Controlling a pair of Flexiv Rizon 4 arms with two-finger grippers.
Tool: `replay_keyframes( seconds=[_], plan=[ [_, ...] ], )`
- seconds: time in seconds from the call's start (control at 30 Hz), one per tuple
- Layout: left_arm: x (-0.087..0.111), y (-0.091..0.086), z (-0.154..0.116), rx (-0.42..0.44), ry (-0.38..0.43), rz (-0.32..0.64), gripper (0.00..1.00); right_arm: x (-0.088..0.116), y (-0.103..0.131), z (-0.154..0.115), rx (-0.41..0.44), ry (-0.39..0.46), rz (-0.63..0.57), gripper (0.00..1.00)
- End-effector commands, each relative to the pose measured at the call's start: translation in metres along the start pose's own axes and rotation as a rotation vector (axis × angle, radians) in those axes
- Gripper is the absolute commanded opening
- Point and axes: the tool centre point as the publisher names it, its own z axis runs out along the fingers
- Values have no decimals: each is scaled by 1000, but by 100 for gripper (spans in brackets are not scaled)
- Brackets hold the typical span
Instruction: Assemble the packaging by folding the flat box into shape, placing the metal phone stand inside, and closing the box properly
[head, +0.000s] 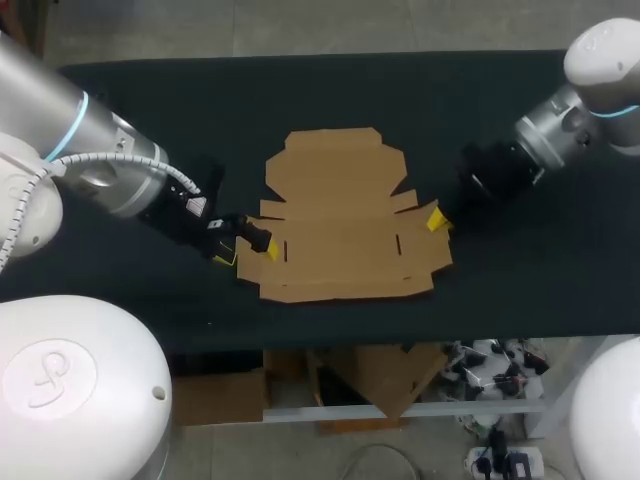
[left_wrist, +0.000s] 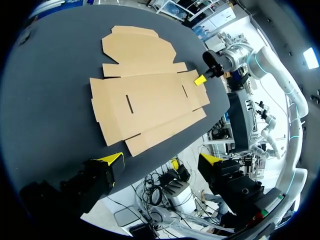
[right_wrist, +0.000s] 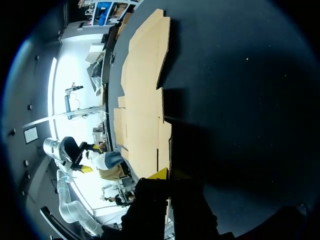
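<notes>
The flat brown cardboard box lies unfolded on the black table, its lid panel pointing to the far side. My left gripper is low at the box's left edge and open wide. In the left wrist view its fingertips stand far apart, with the box just ahead of them. My right gripper is at the box's right side flap, shut on its edge. In the right wrist view the flap runs in under the yellow fingertip. No metal phone stand shows in any view.
The black table has bare cloth behind and to both sides of the box. Its front edge runs close to the box's near side. My right gripper shows across the box in the left wrist view.
</notes>
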Motion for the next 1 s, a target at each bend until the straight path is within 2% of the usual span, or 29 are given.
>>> replay_keyframes(
  seconds=[0.03, 0.53, 0.57, 0.63, 0.67, 0.87, 1.0],
  plan=[
    [2, 0, 0, -1, -6, -1, 100, -2, -2, 1, -4, 7, -1, 0],
    [1, -1, 0, -1, -6, -6, 100, -4, -2, 1, 6, 17, -4, 0],
    [1, -1, 0, -1, -7, -6, 100, -4, -2, 1, 5, 18, -3, 5],
    [1, -2, 0, -1, -7, -7, 100, -5, -2, 0, 5, 19, -2, 71],
    [1, -2, 0, -1, -8, -7, 100, -5, -2, -1, 3, 20, -1, 100],
    [1, -11, -6, 5, -22, -18, 100, -1, -5, -17, -30, 0, 0, 100],
    [-3, -23, -14, 28, -34, -46, 100, 2, -6, -34, -57, -25, -2, 100]
  ],
)
